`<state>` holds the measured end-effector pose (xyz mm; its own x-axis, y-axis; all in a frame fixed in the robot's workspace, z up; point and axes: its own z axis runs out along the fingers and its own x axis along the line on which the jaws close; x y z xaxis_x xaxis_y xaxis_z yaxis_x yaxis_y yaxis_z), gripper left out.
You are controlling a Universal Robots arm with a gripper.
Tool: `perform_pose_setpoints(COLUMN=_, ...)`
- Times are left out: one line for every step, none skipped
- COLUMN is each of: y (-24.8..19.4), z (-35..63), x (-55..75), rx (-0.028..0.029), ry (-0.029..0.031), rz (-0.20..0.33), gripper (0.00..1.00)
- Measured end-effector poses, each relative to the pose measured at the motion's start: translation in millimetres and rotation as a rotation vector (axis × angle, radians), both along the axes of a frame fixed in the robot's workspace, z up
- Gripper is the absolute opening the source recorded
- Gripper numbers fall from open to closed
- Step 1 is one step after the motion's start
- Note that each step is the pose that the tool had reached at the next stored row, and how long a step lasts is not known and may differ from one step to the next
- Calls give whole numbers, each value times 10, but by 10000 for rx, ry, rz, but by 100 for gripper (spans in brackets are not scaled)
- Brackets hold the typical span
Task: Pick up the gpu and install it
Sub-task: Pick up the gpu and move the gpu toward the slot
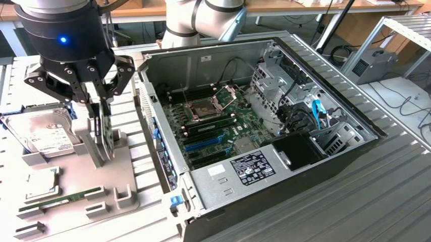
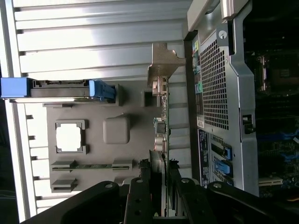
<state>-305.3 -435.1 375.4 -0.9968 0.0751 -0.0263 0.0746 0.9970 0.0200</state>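
Where the gray fixture tray (image 1: 124,199) sits beside the open computer case (image 1: 336,151), at the exterior view's left, you have the gripper (image 1: 101,115) hanging straight over the gpu (image 1: 102,138). The card hangs on edge above the tray, thin and dark. In the wrist view its silvery bracket (image 2: 163,65) shows at the end away from the fingers (image 2: 148,179).

Your tool is closed to a narrow gap, with one finger on each face of the gpu and the card pinched between them. Its lower edge is clear of the tray's slot.

On the same tray, the hard drive (image 1: 42,135) lies on the far side of the gpu from the case. The CPU chip (image 1: 40,184) and the green RAM stick (image 1: 60,199) lie nearer the camera. Inside the case, the motherboard (image 1: 215,126) is exposed, well apart from the gpu.
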Motion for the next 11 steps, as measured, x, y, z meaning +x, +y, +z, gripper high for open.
perform_pose_setpoints(y=2, z=9, x=0, rx=1, ry=0, rz=0, gripper=26)
perform_pose_setpoints(y=4, z=12, x=0, rx=1, ry=-1, rz=0, gripper=26)
perform_pose_setpoints(y=6, z=15, x=0, rx=3, ry=-2, rz=-1, gripper=26)
perform_pose_setpoints(y=8, z=20, x=0, rx=2, ry=0, rz=0, gripper=26)
perform_pose_setpoints(y=9, z=24, x=0, rx=2, ry=1, rz=0, gripper=26)
perform_pose_setpoints(y=11, z=27, x=0, rx=2, ry=-1, rz=0, gripper=26)
perform_pose_setpoints(y=13, z=30, x=0, rx=3, ry=-1, rz=-1, gripper=26)
perform_pose_setpoints(y=15, z=33, x=0, rx=2, ry=0, rz=0, gripper=26)
perform_pose_setpoints(y=17, z=37, x=0, rx=2, ry=1, rz=0, gripper=26)
perform_pose_setpoints(y=19, z=41, x=0, rx=3, ry=1, rz=0, gripper=26)
perform_pose_setpoints(y=20, z=46, x=0, rx=3, ry=1, rz=0, gripper=26)
